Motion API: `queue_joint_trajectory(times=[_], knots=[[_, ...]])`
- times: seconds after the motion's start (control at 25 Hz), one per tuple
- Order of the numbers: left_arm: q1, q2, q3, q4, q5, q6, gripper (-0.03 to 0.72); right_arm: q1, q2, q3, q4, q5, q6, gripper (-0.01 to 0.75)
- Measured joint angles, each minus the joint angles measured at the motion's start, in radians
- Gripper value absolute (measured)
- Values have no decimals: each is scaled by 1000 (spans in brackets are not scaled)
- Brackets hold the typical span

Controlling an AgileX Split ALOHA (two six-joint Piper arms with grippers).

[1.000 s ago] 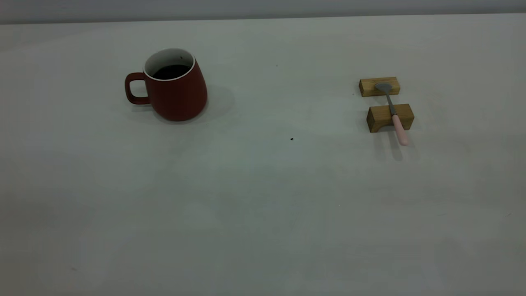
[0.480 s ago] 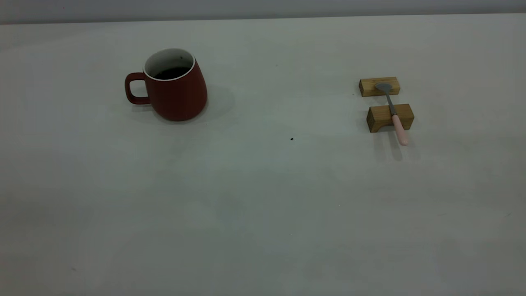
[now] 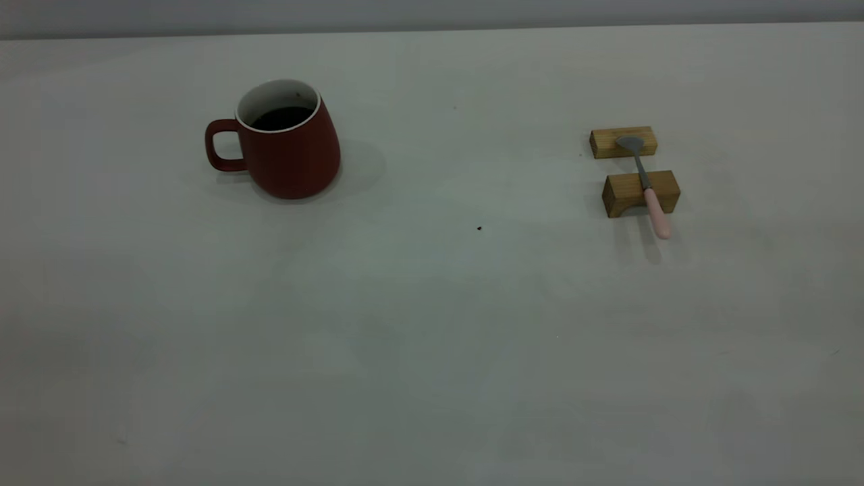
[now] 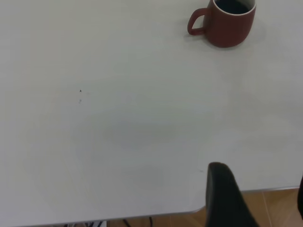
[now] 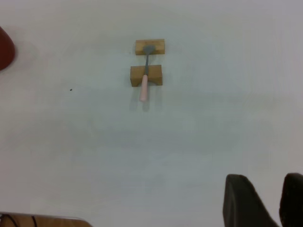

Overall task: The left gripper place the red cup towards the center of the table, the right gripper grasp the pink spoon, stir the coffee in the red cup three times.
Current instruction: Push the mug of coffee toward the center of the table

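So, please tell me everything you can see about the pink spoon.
The pink spoon is small and slim, with a grey metal-looking bowl and neck and a pale pink rounded handle. It lies bridged across two small wooden blocks: the bowl rests on the farther block, the neck crosses the nearer one, and the handle end sticks out past it above the table. No gripper touches it. The red cup stands far off.

The counter (image 3: 432, 351) is a plain pale grey-white, marked only by a few tiny dark specks. The red cup (image 3: 290, 158) is a matte dark red outside, white on its rim and inside, and the coffee (image 3: 282, 119) in it looks nearly black. The pink spoon (image 3: 646, 183) has a grey metal bowl and neck and a pale pink handle. The two wooden blocks (image 3: 640, 192) under it are honey-brown.
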Motion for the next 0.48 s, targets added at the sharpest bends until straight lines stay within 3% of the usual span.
queue_joint_trajectory(times=[0.24, 0.48], knots=[[0, 86, -29, 47, -24, -44, 443, 0, 0, 0, 0, 0, 0, 237], [0, 454, -97, 53, -217, -55, 443, 0, 0, 0, 0, 0, 0, 237]])
